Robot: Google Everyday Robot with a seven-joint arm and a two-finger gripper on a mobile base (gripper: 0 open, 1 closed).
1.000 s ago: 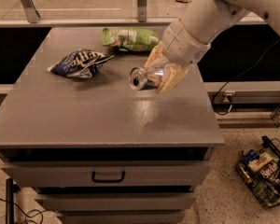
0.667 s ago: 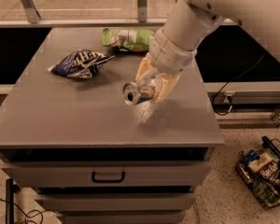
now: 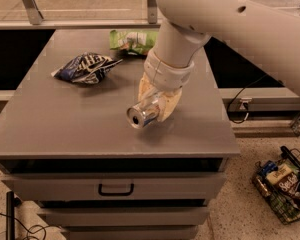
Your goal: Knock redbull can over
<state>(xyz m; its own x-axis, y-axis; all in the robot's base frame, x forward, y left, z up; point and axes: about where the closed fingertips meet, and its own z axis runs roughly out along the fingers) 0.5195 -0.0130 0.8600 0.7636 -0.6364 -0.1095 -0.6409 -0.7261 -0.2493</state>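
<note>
The redbull can (image 3: 142,114) is a slim silver can, tilted on its side with its silver top facing the camera. It hangs just above the grey tabletop (image 3: 65,124) near the front right. My gripper (image 3: 157,104) reaches down from the white arm and is shut on the can, its pale fingers (image 3: 169,105) wrapped round the can's body.
A blue-and-white snack bag (image 3: 85,67) lies at the back left. A green-and-white chip bag (image 3: 132,40) lies at the back middle, just behind the arm. The cabinet has drawers (image 3: 115,188) in front. A wire basket of snacks (image 3: 285,184) sits on the floor to the right.
The arm has carried the can forward and left, toward the table's front edge. The can stays tilted on its side in the gripper.
</note>
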